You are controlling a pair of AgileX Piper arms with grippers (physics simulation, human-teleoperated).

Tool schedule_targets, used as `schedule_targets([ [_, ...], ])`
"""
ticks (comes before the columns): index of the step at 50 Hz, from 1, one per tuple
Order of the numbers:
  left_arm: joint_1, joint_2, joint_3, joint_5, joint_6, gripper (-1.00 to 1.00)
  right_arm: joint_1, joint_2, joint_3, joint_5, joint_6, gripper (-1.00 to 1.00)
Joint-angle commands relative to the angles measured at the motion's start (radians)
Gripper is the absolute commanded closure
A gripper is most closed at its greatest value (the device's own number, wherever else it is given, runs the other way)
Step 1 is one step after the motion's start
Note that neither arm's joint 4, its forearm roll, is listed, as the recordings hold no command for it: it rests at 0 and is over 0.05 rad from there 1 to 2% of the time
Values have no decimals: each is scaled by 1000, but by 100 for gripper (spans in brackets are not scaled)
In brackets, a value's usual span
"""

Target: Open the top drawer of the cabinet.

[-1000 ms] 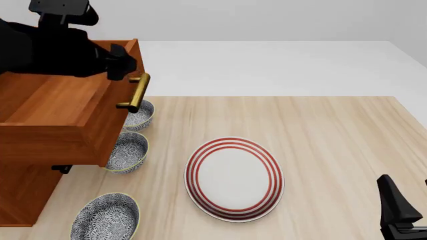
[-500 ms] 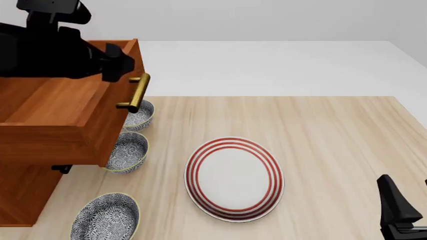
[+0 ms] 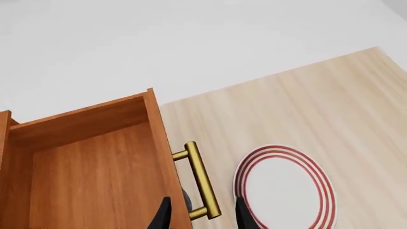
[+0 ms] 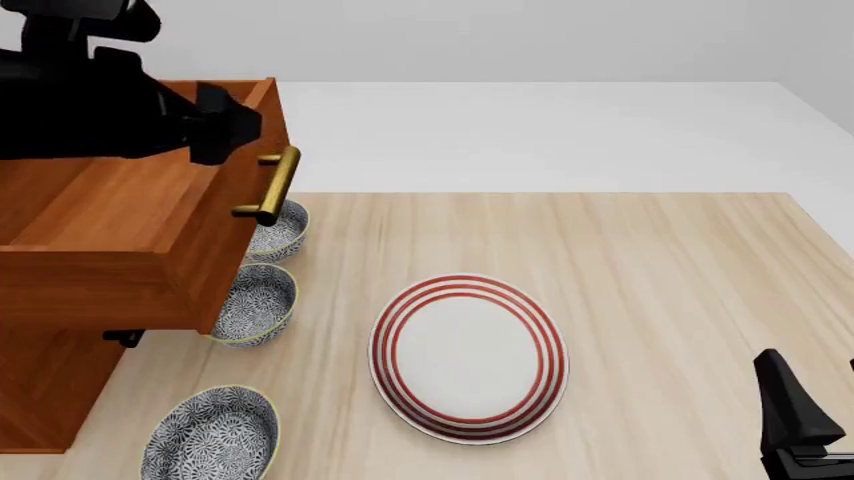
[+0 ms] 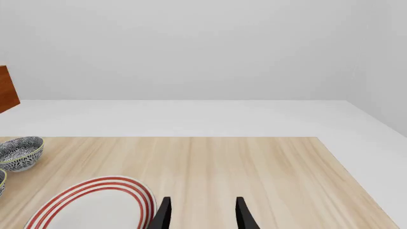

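The cabinet (image 4: 40, 390) stands at the table's left. Its top drawer (image 4: 120, 220) is pulled far out to the right, and its inside is bare wood. The brass bar handle (image 4: 274, 185) sticks out from the drawer front. My left gripper (image 4: 224, 128) is open and empty, raised over the drawer's far corner, just up and left of the handle and clear of it. The left wrist view looks down on the drawer (image 3: 89, 176) and handle (image 3: 202, 181) past my left gripper (image 3: 202, 202). My right gripper (image 4: 794, 420) is open and empty at the near right; it also shows in the right wrist view (image 5: 202, 202).
A red-ringed white plate (image 4: 467, 358) lies mid-table. Three patterned bowls (image 4: 278, 230), (image 4: 254, 303), (image 4: 211, 435) sit along the cabinet's right side, two partly under the open drawer. The lower drawers are hidden beneath it.
My left gripper has drawn up and to the left, away from the handle. The drawer, plate, bowls and right arm have not moved.
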Motion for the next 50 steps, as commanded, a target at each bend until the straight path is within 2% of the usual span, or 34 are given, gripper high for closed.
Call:
schedule_targets([
  [1,-14,-27,11,-3,-2,-100,0,0,0,0,0,-100],
  [25,-40,-60,6,8,6,-100,0,0,0,0,0,-100],
  [50,-151,-114,35,28,-26,-100,0,0,0,0,0,-100],
])
